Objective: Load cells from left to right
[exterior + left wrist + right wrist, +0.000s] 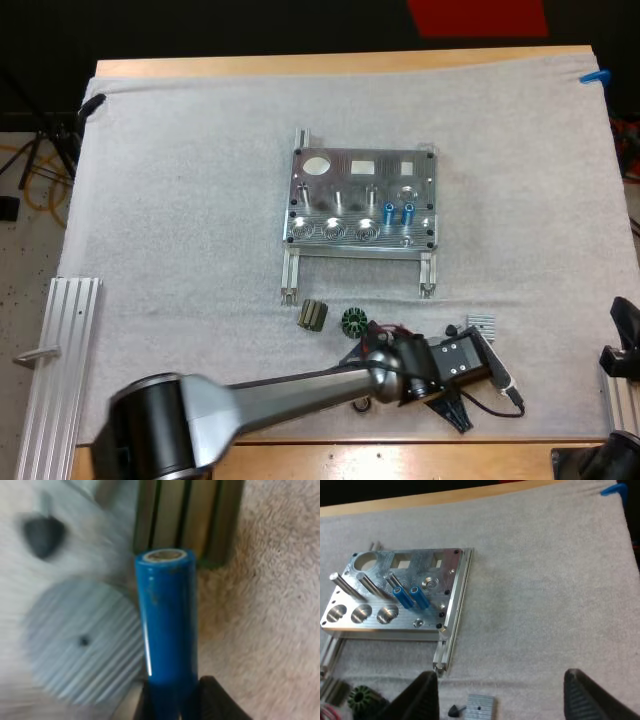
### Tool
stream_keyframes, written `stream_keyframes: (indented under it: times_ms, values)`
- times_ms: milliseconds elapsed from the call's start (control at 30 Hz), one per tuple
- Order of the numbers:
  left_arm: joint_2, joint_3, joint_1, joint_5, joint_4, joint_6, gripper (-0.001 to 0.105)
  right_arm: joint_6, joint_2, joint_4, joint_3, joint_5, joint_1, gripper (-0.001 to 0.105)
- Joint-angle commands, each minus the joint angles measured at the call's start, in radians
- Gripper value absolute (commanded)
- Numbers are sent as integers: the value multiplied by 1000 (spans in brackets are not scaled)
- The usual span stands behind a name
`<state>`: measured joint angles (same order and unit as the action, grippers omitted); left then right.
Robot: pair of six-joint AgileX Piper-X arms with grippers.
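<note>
— While clamped at its base by the left gripper, where is the blue cell held?
— Over the white mat, near a ribbed metal block, apart from the fixture, where two cells are seated toward its right.
— The right gripper?
— Spread wide; nothing is grasped.

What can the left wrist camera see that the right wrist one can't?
Only the left wrist view: my left gripper shut on a blue cell, seen close up.

Only the right wrist view: my right gripper, open; the metal fixture with two standing cells in it; and a green toothed part.

Both: the white mat, and what looks like the same small dark piece.
</note>
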<state>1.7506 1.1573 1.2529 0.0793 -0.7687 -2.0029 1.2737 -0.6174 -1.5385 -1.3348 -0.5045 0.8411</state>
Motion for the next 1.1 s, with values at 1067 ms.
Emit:
stream_keyframes:
  times_ms: [1067]
  values:
    - [-874,-35,-3,178,-533,501,0,150,-394,561,175,961,4,54]
